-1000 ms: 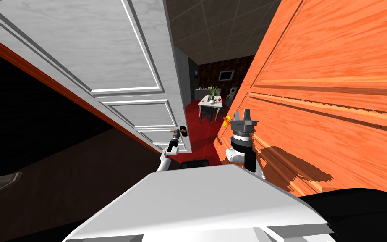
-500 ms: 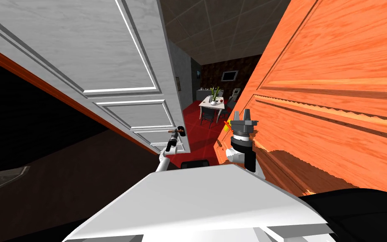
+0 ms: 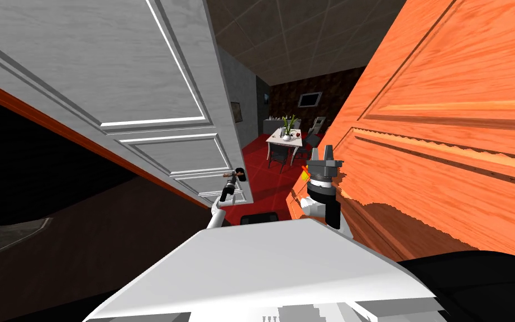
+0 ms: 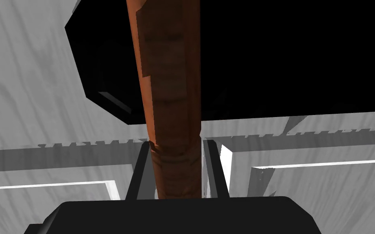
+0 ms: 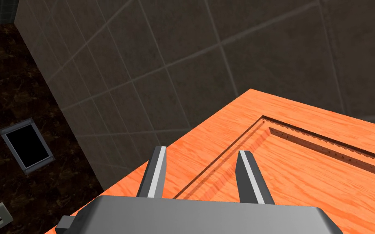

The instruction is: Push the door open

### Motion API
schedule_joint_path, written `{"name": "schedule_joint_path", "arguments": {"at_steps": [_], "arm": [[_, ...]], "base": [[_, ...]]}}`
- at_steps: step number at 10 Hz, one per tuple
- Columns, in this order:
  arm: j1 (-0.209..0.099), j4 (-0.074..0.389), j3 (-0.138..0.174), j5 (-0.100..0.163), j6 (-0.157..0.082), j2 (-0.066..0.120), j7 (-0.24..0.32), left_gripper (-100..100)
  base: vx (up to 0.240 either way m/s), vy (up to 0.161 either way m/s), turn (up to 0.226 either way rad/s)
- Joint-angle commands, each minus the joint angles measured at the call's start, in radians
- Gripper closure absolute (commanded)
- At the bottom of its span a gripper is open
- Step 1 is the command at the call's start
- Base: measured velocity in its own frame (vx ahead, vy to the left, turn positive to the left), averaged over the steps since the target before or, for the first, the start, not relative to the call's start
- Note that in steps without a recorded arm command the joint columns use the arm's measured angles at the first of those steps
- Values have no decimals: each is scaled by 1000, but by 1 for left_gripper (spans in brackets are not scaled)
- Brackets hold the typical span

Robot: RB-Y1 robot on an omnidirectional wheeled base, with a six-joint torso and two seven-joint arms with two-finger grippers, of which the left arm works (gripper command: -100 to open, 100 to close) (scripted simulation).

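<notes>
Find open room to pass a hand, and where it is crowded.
Free: the gap between white door and orange door, over red floor. Crowded: left gripper clamps the brown handle; right gripper, open, sits beside the orange door.

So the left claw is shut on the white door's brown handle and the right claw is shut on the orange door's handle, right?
Not quite: the right claw is open and grips nothing, its fingers apart by the orange door, as the right wrist view shows. The left claw is indeed shut on the brown handle of the white door.
</notes>
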Motion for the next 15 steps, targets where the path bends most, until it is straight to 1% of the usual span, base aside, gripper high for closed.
{"name": "schedule_joint_path", "arguments": {"at_steps": [1,5,8,12,14,15], "arm": [[-5,-5,21,8,-9,19,-17,100],[-2,-10,29,22,-8,32,-41,100],[1,-15,36,35,-8,38,-62,100],[5,-20,44,48,-7,39,-85,100],[8,-24,50,60,-7,35,-105,100],[-20,22,45,51,-24,34,-93,-100]], "base": [[201,17,92],[171,32,115],[184,47,108],[164,-11,103],[191,26,233],[82,11,138]]}}
